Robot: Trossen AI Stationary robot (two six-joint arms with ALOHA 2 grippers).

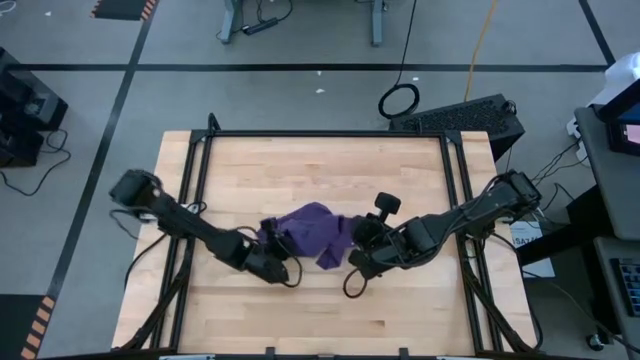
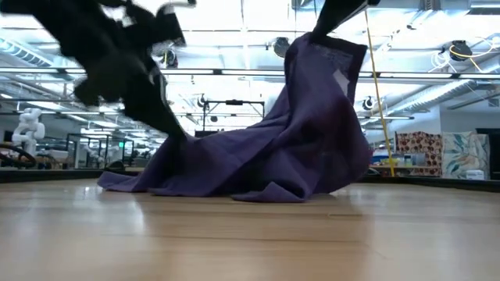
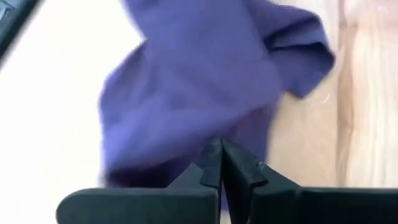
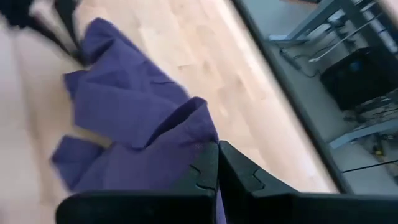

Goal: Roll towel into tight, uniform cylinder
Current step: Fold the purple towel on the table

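Note:
The purple towel (image 1: pixel 312 232) lies bunched at the middle of the wooden table (image 1: pixel 320 310). In the low view the towel (image 2: pixel 258 156) rises like a tent, with its lower folds on the wood and a small white tag (image 2: pixel 341 81) near its top. My right gripper (image 4: pixel 217 148) is shut on its raised right end, high above the table. My left gripper (image 3: pixel 221 147) is shut at its lower left side, close to the tabletop. My left gripper holds nothing between its two shut fingers, just over the towel's left part, slanting down from the table's left side. The towel's left edge lies on the wood (image 2: pixel 184 139). My right gripper pinches the towel's right end (image 4: pixel 200 140) between its shut fingers, slanting down from the table's right side. That end is lifted high (image 2: pixel 326 43), and the cloth hangs from it in a long slope down to the table.
A black metal frame (image 1: pixel 200 160) runs along the table's left, far and right sides. A dark computer case (image 1: pixel 470 115) stands on the floor beyond the far right corner. Bare wood lies toward the near edge (image 1: pixel 320 320) and the far edge (image 1: pixel 320 160).

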